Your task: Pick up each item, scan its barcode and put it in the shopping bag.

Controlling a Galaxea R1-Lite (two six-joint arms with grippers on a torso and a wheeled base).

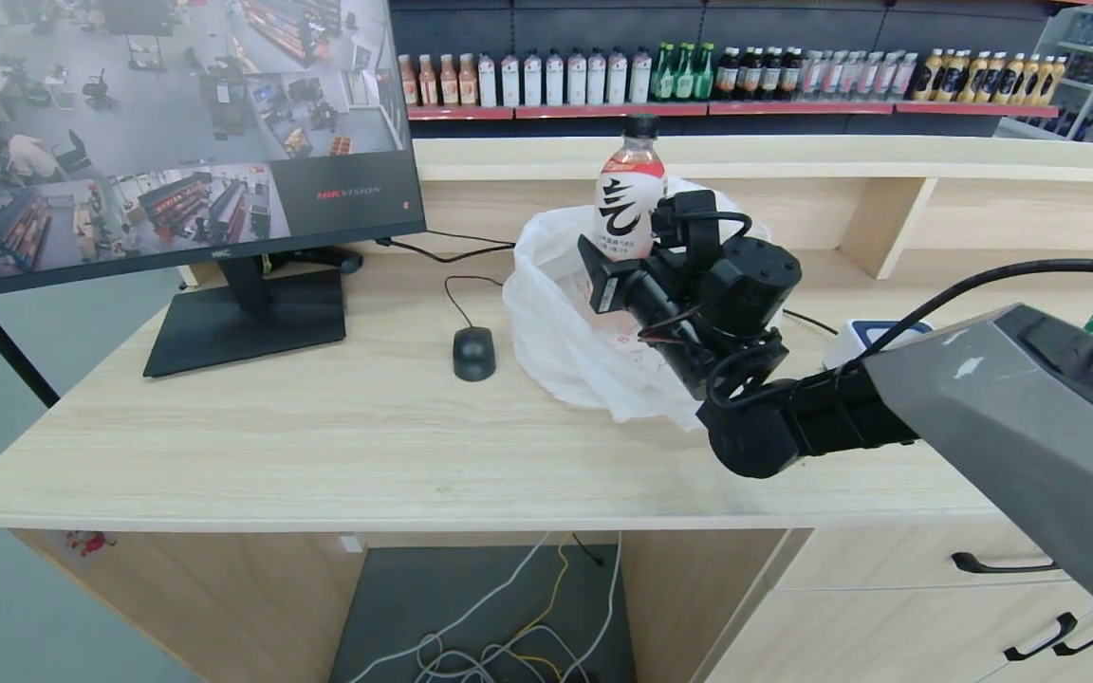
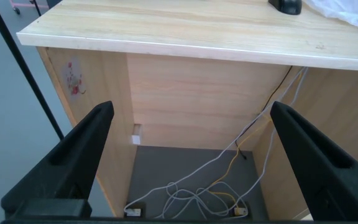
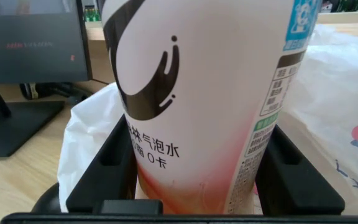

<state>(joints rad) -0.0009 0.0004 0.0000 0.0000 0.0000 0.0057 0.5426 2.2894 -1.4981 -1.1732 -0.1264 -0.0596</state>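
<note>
One wide tabletop carries everything, with the monitor at its back left corner. Next in size, the shopping bag slumps near the back edge, right of the middle, its white mouth crumpled and partly folded in. That slack mouth is my main worry. If I let go over a fold, the bottle could land on the rim, flatten the bag and roll toward the front edge.

My right gripper is closed on the bottle's lower body and holds it upright over the bag's mouth. Gripped so low, the tall bottle may tip between my fingers as I lower it, and its smooth wrap could slip. Whether its barcode has been read I cannot tell.

My left gripper hangs wide open and empty in front of the front edge, too far off to steady the bag. Smallest, the mouse sits just left of the bag, where a toppling bottle might strike it.
</note>
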